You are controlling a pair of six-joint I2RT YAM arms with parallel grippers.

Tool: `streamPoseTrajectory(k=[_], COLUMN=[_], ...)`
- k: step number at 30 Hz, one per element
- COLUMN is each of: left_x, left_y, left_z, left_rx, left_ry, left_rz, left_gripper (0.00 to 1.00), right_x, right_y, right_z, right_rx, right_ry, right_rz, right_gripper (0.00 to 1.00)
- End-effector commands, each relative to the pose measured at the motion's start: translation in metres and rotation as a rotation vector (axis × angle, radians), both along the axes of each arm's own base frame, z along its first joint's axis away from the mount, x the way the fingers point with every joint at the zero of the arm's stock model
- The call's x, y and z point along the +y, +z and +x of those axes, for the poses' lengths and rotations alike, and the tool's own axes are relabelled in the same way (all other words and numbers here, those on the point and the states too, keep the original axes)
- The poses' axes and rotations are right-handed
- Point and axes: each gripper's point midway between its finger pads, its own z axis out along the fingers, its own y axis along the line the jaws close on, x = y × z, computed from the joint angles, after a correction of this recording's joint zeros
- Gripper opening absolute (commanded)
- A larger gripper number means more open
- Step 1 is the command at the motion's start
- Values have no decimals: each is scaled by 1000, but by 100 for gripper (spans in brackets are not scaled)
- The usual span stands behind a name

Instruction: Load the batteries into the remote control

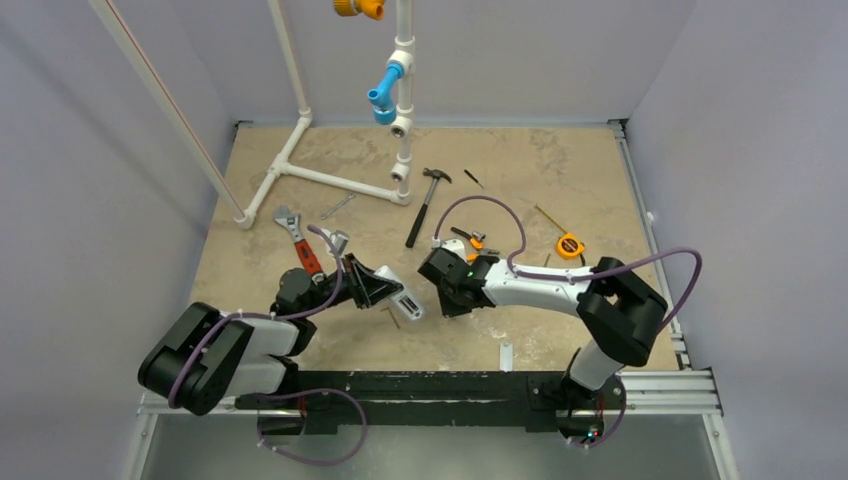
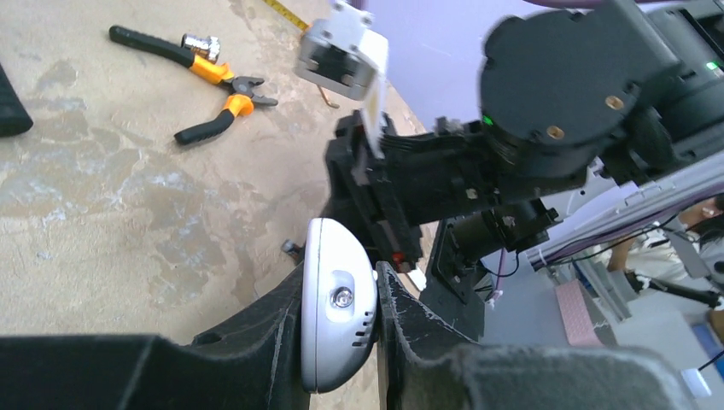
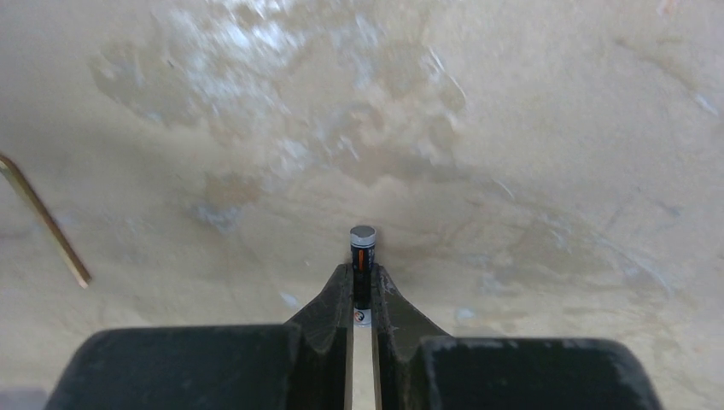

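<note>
Right wrist: grips one of the batteries in the clenched right hand, long axis in line with the hand, end poking past the tips, above bare desk. Left wrist: clamps the remote control in the left hand, raised mid-desk toward the near edge. Puts the remote just left of the battery, close but apart. Bay visible; likely needs the battery's axis laid along the remote's length.

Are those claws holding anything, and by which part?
The left gripper pinches the remote control across its front and back faces; the right gripper clamps a battery around its body, one end protruding.
</note>
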Motion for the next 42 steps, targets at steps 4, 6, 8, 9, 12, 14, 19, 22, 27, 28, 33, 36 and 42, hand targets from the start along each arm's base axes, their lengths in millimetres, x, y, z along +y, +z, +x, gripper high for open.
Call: streamPoseTrajectory(k=[4,6,8,9,12,14,19,22,27,28,33,36,42], left_x=[-8,-10,-9,-8,-7,-9,-23,-29,-33,-34,-39,-42,-45], left_y=[20,14,9,9,12,13,13,10,12,12,12,14,10], left_z=[24,29,33,34,37,36,32,29,23,23,22,22,21], left_rx=[115,181,221,234,272,300,352,370,377,376,399,410,431], left_ry=[25,40,63,75,104,111,123,135,126,123,121,113,102], left_rz=[-132,-144,-152,-157,-188,-204,-173,-135,-113,-114,-127,-143,-143], left_gripper=[0,0,0,0,0,0,0,0,0,0,0,0,0], right_x=[-19,-19,-18,-16,-2,5,15,20,26,28,36,39,45], right_y=[54,78,100,114,137,146,164,171,177,177,175,170,158], right_z=[0,3,5,4,-7,-12,-19,-22,-31,-32,-36,-36,-33], right_rx=[-153,-223,-289,-321,-359,-378,-384,-395,-391,-384,-343,-328,-295], right_ry=[165,213,260,291,445,513,599,638,696,703,731,736,736], right_rz=[27,68,106,141,234,271,313,337,385,391,406,404,387], right_gripper=[0,0,0,0,0,0,0,0,0,0,0,0,1])
